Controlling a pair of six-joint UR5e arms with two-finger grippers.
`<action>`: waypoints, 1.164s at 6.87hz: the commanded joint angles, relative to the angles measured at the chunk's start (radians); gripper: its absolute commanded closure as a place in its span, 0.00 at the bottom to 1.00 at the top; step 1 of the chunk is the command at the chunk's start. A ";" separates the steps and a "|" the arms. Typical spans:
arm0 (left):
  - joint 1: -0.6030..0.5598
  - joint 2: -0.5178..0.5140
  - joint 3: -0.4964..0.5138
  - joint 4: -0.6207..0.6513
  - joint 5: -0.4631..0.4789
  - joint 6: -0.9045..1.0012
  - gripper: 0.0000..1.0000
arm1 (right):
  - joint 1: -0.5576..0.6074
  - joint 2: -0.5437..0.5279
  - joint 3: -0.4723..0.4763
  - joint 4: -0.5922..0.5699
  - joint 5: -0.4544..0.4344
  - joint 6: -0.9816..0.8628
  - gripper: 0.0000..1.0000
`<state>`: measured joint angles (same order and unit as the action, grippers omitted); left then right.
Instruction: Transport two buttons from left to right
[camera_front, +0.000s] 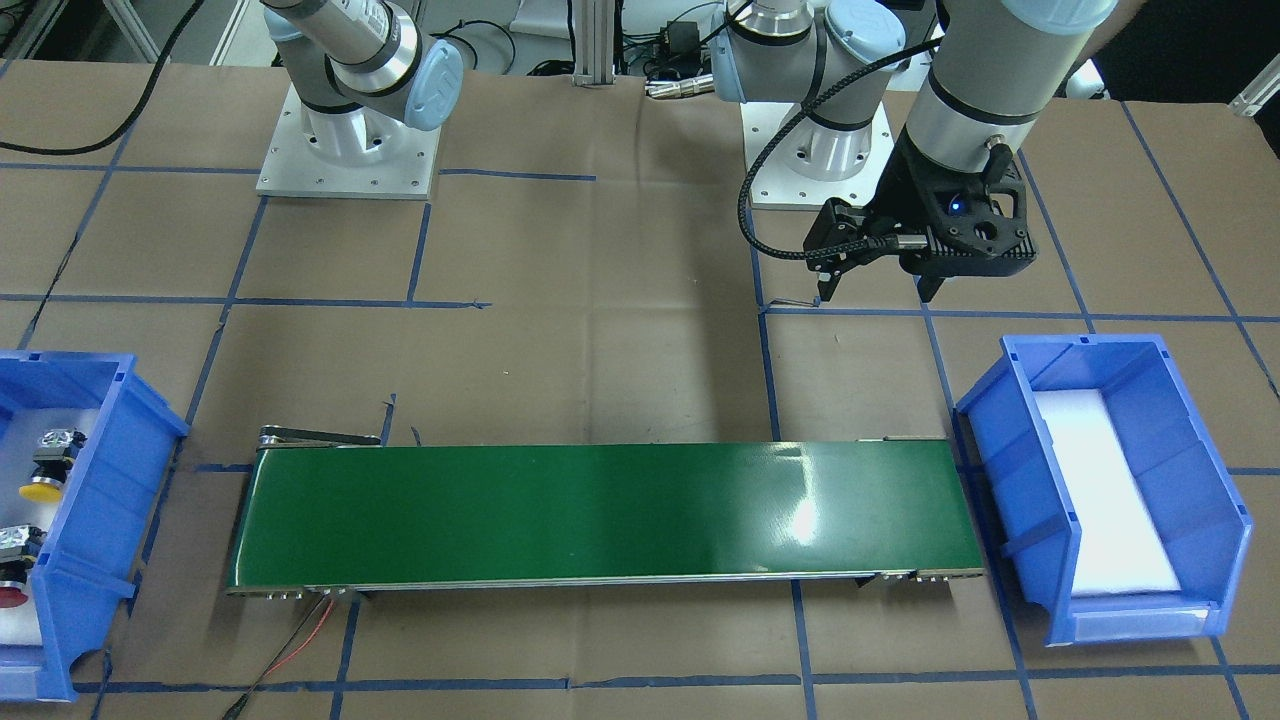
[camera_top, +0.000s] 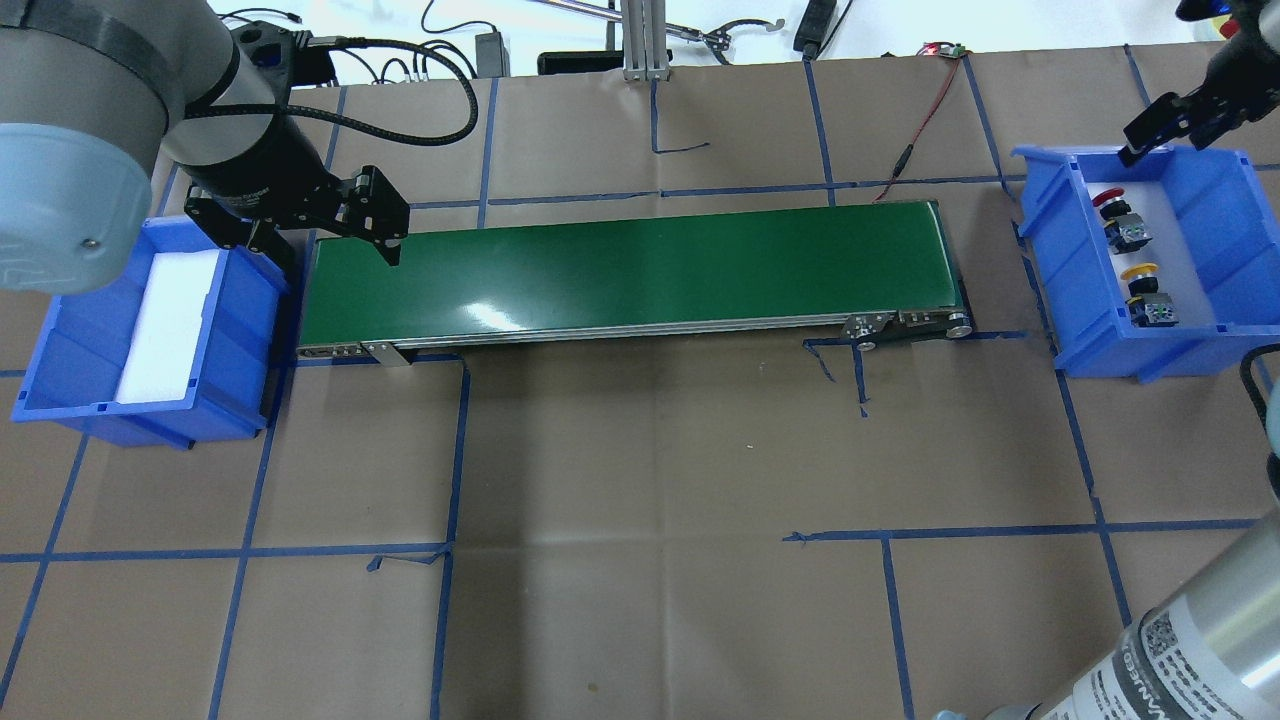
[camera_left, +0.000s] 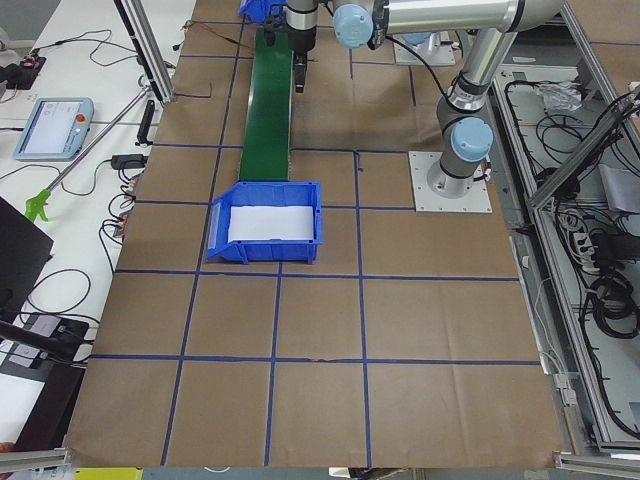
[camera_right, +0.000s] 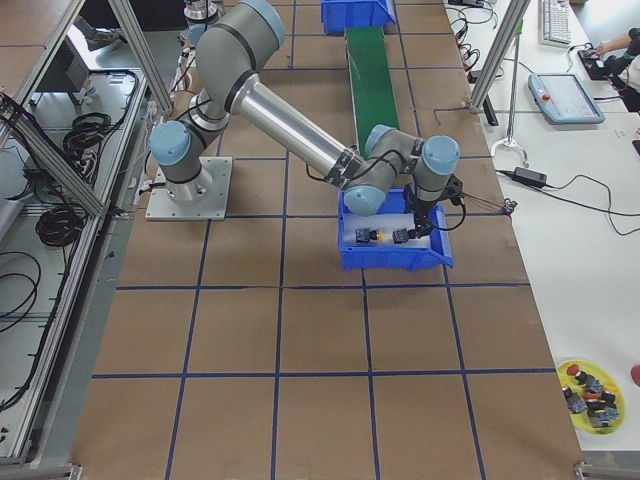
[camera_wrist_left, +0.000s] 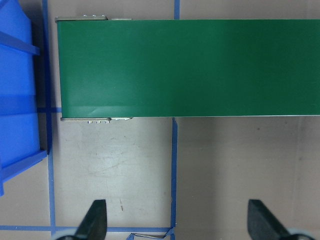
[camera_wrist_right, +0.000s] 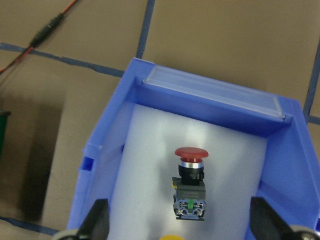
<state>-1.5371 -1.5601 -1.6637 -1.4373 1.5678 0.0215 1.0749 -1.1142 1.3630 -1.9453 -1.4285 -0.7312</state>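
The brown-papered table (camera_top: 640, 450) carries a green conveyor belt (camera_top: 630, 270) between a left bin (camera_top: 140, 420) and a right bin (camera_top: 1150, 355).

A foam-lined blue bin (camera_left: 262, 251) sits at the near end of the green belt (camera_left: 267, 120).

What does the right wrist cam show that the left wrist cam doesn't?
Right wrist only: red mushroom-cap push-button lying on white foam in the right blue plastic bin, with the yellow cap edge below it. Left wrist only: green conveyor belt at full width, and the left blue bin side. Both: open jaws on the right gripper and left gripper, brown paper table, blue tape.
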 joint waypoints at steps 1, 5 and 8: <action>0.000 0.000 0.001 0.000 0.000 0.000 0.00 | 0.005 -0.140 0.030 0.063 0.037 -0.004 0.00; 0.000 -0.003 0.002 0.000 0.000 0.000 0.00 | 0.207 -0.349 0.116 0.328 0.030 0.297 0.00; 0.000 -0.003 0.002 0.000 0.000 0.000 0.00 | 0.403 -0.465 0.184 0.347 -0.095 0.616 0.00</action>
<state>-1.5370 -1.5631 -1.6613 -1.4373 1.5678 0.0215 1.3885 -1.5225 1.4999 -1.6041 -1.4492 -0.2454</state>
